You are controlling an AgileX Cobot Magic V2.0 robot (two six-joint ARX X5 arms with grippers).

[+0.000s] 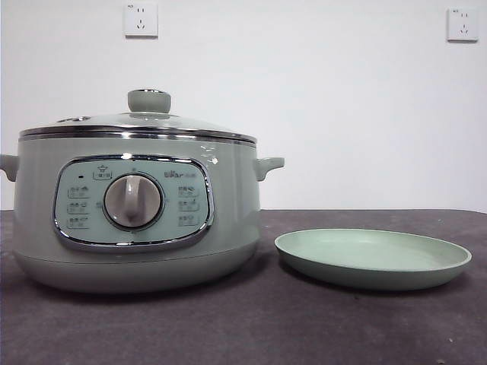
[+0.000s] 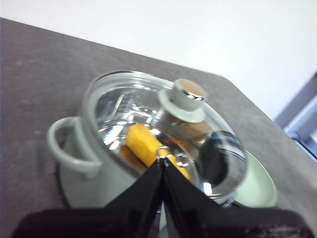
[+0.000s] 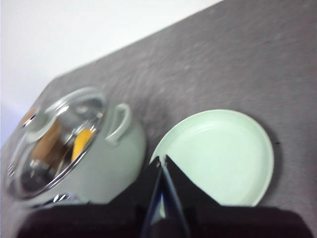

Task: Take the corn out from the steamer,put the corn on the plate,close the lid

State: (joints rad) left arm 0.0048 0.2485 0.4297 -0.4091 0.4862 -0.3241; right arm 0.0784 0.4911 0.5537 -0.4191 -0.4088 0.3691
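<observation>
Nearest the front camera: steamer filling the left half of the frame on the dark table, lid seated on its chrome rim, knob upright at centre. Plate just beside it, lower right of the frame, apart from the pot. Corn seen through the glass in the left wrist view, lying inside the pot. Left gripper above the lid, jaws pressed together, holding nothing. Right gripper above the plate's near edge, jaws likewise pressed together.
</observation>
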